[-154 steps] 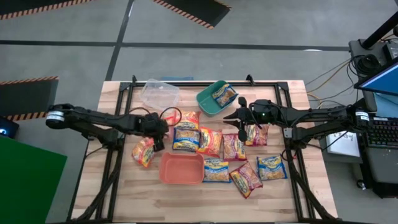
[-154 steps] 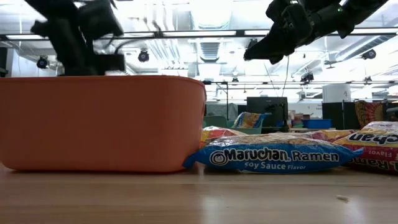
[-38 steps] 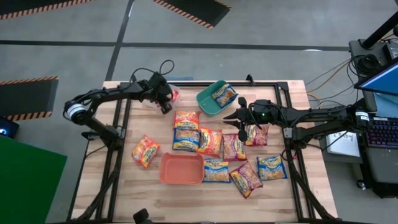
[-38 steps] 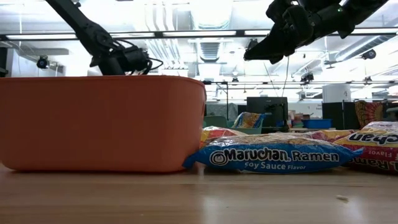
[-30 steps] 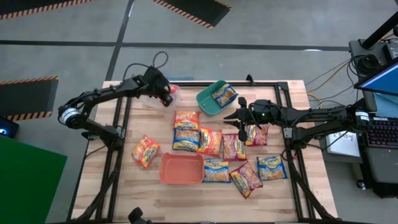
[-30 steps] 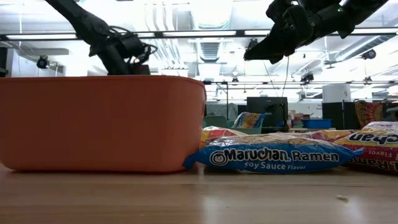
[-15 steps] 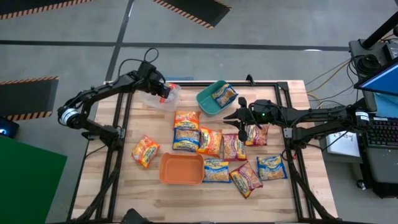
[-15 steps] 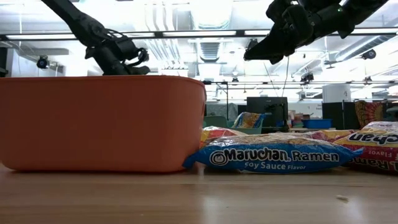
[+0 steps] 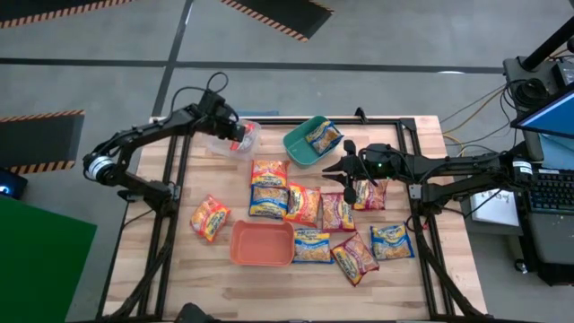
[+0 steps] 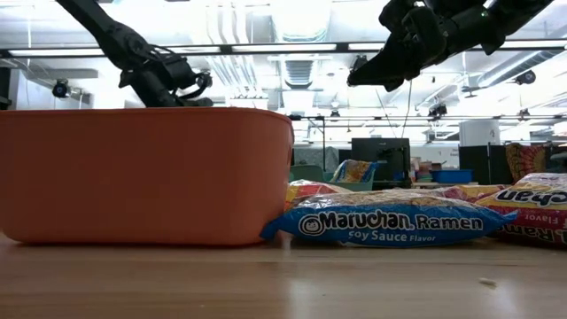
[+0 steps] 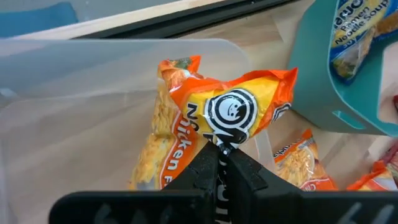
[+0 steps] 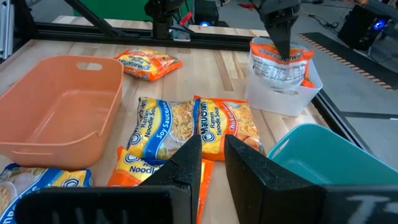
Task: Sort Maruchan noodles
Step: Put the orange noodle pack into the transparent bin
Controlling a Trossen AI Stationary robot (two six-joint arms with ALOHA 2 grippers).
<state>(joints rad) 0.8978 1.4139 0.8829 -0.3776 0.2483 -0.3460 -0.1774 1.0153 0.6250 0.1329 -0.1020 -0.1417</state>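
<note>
nearest the table's front edge (image 9: 269,287) we see the empty orange tub (image 9: 262,243), with a blue soy sauce packet (image 9: 311,246) just beside it on the wood. to the right of that lie a dark red packet (image 9: 355,257) and another blue packet (image 9: 391,241). off to the left, an orange packet (image 9: 207,219) lies alone, well apart from the rest.

further back, more packets crowd the middle of the table: a blue one (image 9: 268,201) beside an orange one (image 9: 303,205), and another orange one (image 9: 269,170) behind them. our right gripper (image 9: 348,178) hangs above this cluster, its fingers (image 12: 186,165) slightly parted and empty.

behind them, the teal tub (image 9: 302,146) holds one blue packet (image 9: 322,136).

at the far left corner, our left gripper (image 11: 219,149) is over the clear tub (image 9: 231,136). its fingers are pinched together on the edge of an orange chicken packet (image 11: 217,124), which hangs tilted over the tub's rim, partly inside it.
</note>
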